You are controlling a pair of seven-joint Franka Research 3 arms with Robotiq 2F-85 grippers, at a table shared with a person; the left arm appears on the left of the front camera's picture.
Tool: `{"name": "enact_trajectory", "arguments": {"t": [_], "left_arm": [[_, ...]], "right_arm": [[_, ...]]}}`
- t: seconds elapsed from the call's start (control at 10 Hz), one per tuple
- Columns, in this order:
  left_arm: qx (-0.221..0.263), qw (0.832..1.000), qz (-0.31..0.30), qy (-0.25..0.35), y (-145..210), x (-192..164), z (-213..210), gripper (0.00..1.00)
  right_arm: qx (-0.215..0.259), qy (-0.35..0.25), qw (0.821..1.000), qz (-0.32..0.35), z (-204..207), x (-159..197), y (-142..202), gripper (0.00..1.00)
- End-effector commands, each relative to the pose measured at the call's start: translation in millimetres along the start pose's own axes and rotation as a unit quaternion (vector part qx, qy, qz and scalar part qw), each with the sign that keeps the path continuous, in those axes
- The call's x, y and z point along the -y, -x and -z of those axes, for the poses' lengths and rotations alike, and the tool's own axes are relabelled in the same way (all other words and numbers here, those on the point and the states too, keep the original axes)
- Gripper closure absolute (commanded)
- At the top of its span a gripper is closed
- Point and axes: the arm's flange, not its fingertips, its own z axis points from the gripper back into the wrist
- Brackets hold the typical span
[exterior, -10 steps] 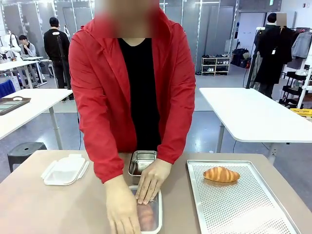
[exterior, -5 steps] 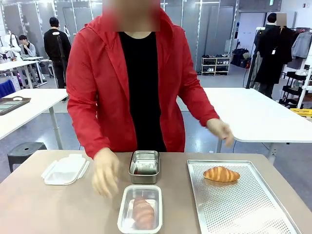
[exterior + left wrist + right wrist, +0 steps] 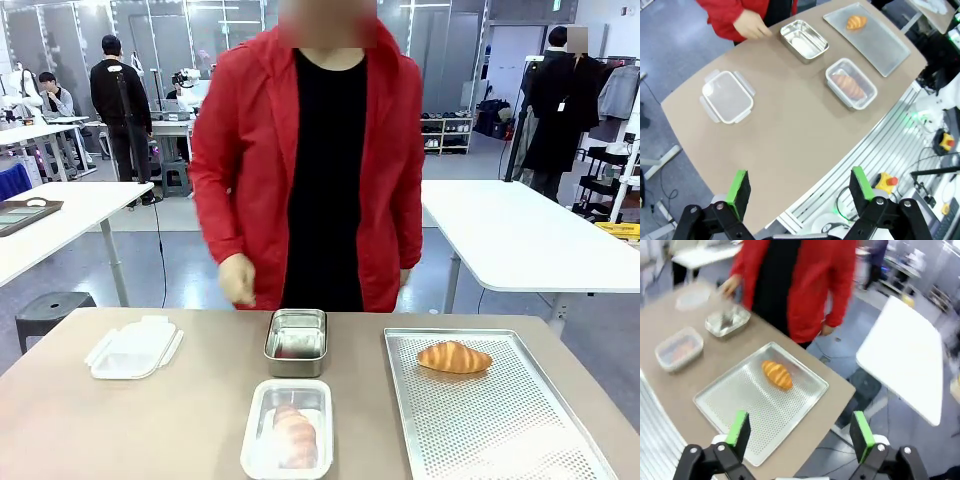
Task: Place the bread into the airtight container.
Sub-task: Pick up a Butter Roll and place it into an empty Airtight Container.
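Hanging high, the left gripper (image 3: 799, 177) and the right gripper (image 3: 799, 420) have jaws apart, empty. The pick seems not begun: next, probably a gentle grasp of the croissant (image 3: 454, 357) on the tray (image 3: 480, 430).

The left gripper (image 3: 800, 184) hangs high and tilted downward, its jaws spread wide and empty. The right gripper (image 3: 799, 428) is likewise raised, jaws wide apart, holding nothing.

A golden croissant (image 3: 454, 357) is lying flat on the far part of the perforated tray (image 3: 500, 432). A pinkish-brown loaf (image 3: 295, 436) is lying lengthwise inside the clear, open container (image 3: 252, 432), which is standing upright just left of the tray.
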Motion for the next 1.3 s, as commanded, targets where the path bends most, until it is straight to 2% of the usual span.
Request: {"name": "enact_trajectory", "arguments": {"t": [0.0,0.3,0.4,0.5,0.8,0.9,1.1,1.2], "left_arm": [[0.002,1.0,0.006,0.005,-1.4,0.1,-0.5,0.0],[0.002,1.0,0.006,0.005,-1.4,0.1,-0.5,0.0],[0.002,1.0,0.006,0.005,-1.4,0.1,-0.5,0.0],[0.002,1.0,0.006,0.005,-1.4,0.1,-0.5,0.0],[0.002,1.0,0.006,0.005,-1.4,0.1,-0.5,0.0],[0.002,1.0,0.006,0.005,-1.4,0.1,-0.5,0.0],[0.002,1.0,0.006,0.005,-1.4,0.1,-0.5,0.0],[0.002,1.0,0.006,0.005,-1.4,0.1,-0.5,0.0]], "right_arm": [[-0.018,-0.038,0.994,-0.103,45.1,15.1,-20.7,0.0],[-0.055,-0.099,0.971,-0.212,135.5,8.2,-45.1,0.0],[-0.07,-0.13,0.963,-0.227,162.2,4.2,-48.2,0.0],[-0.106,-0.118,0.957,-0.242,192.9,1.4,-49.0,0.0],[-0.172,-0.139,0.942,-0.254,269.2,-13.5,-41.7,0.0],[-0.195,-0.139,0.937,-0.256,284.6,-15.5,-38.6,0.0],[-0.214,-0.131,0.937,-0.242,303.2,-19.1,-31.9,0.0],[-0.227,-0.151,0.935,-0.227,302.6,-22.9,-27.5,0.0]]}}
